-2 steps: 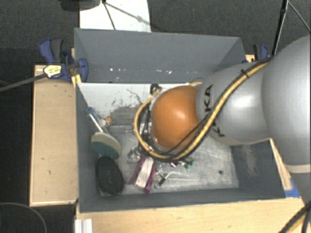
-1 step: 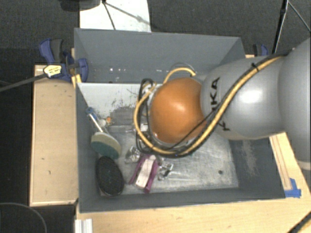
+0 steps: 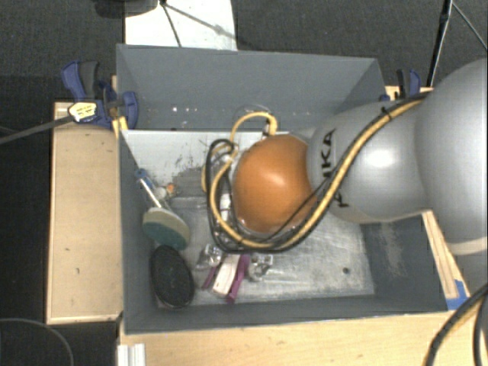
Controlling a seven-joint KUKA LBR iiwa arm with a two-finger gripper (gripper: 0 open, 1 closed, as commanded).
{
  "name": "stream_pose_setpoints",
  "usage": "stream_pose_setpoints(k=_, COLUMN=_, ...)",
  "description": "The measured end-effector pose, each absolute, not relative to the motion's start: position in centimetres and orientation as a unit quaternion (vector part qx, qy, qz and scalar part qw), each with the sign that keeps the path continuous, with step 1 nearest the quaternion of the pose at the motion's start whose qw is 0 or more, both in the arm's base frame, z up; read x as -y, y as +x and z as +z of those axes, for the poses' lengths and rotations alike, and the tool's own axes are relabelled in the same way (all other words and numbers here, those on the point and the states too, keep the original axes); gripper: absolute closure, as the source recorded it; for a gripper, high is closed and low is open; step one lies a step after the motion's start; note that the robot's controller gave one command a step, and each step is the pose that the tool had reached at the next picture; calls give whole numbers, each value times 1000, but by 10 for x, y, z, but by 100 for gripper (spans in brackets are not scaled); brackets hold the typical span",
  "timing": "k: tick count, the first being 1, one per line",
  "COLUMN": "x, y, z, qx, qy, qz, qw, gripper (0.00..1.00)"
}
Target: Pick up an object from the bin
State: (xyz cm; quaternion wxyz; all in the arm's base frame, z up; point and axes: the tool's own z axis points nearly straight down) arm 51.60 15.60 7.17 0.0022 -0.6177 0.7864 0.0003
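Fig.: gripper (image 3: 233, 264) sat low at front of bin (image 3: 305, 311), over white-purple block (image 3: 223, 278); open or closed could not be told. Risk: black disc (image 3: 171, 277) lay near, so an off-centre close might clip block's edge & drop it.

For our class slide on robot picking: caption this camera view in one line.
The gripper low over a purple-and-white thing beside a black oval in the grey bin.

Small purple-and-white flat item (image 3: 227, 278), lying tilted at 7 o'clock of the bin (image 3: 244, 82) floor, black oval pad (image 3: 171, 277) near it at 9 o'clock, round teal-and-cream brush (image 3: 165, 228), blue-handled, just beside pad at 12 o'clock.
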Motion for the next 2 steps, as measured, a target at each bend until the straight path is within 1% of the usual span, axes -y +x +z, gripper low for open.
stream_pose_setpoints(k=1, x=-157, y=516, z=72, qx=-788, qy=-615, qz=1, qw=1, gripper=0)
stream_pose_setpoints(k=2, x=-157, y=518, z=74, qx=-789, qy=-614, qz=0, qw=3, gripper=100)
